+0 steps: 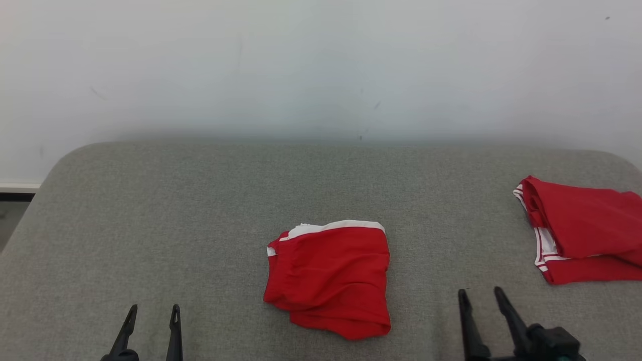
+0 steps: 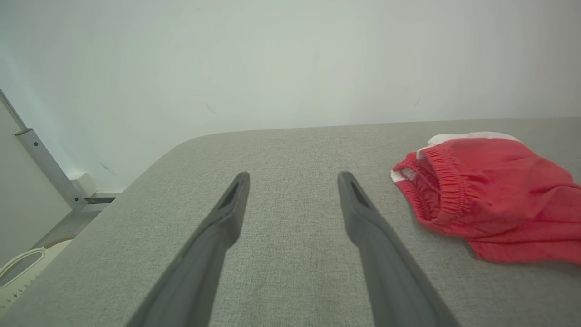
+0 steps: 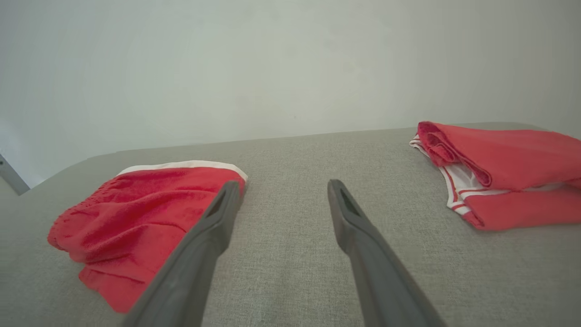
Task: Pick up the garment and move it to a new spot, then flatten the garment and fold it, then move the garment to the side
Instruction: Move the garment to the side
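Note:
A red garment [image 1: 331, 276] with white trim and an elastic waistband lies folded in a compact bundle on the grey fabric surface [image 1: 175, 215], near the front middle. My left gripper [image 1: 153, 308] hovers open at the lower left, well left of the bundle. My right gripper [image 1: 479, 292] stands open at the lower right, just right of it. In the left wrist view the garment [image 2: 490, 190] lies right of the open left gripper [image 2: 294, 177]. In the right wrist view the garment [image 3: 150, 213] lies left of the open right gripper [image 3: 283, 184], partly behind one finger. Nothing is held.
A second red garment [image 1: 587, 230] with white stripes lies folded at the right edge of the surface, and in the right wrist view this second garment [image 3: 504, 159] sits at the far right. A pale wall [image 1: 321, 65] rises behind. The surface's rounded left corner drops to the floor.

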Controlling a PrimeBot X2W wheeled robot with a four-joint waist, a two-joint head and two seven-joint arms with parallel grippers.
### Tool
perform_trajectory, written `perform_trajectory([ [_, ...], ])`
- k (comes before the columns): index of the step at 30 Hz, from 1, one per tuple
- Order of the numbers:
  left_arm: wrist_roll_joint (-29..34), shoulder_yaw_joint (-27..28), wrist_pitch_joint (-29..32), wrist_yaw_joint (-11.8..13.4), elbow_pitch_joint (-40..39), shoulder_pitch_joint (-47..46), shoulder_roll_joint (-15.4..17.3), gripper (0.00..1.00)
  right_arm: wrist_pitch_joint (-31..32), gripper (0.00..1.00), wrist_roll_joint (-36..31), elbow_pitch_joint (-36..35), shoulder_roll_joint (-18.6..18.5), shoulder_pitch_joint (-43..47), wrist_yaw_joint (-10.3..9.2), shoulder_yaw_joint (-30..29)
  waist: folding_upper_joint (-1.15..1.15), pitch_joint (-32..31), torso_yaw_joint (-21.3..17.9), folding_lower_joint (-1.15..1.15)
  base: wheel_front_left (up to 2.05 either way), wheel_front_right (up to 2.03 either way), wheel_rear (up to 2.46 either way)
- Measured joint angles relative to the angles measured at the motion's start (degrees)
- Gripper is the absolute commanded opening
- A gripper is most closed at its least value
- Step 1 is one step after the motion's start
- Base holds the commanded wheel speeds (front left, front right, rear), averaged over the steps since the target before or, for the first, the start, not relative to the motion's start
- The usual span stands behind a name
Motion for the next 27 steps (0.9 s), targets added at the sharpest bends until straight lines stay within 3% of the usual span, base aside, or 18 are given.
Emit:
perform_trajectory([
  [12,-0.1,-1.4,0.0,-0.6,0.9,-1.4,-0.3,1.0,7.2,1.0,4.6,21.2,0.0,-19.4,0.0,8.3,0.0,0.8,3.5,0.0,0.0,0.0,0.0],
  [20,-0.1,-2.9,0.0,-1.2,2.1,-3.0,-0.8,1.0,11.7,1.0,7.9,41.0,0.1,-29.6,0.0,8.4,0.0,1.6,7.5,0.0,0.0,0.0,0.0],
  [27,-0.2,-3.0,0.0,-1.3,2.7,-3.9,-1.0,1.0,12.6,1.0,16.5,48.6,0.1,-33.1,0.0,13.8,0.0,3.2,9.4,0.0,0.0,0.0,0.0],
])
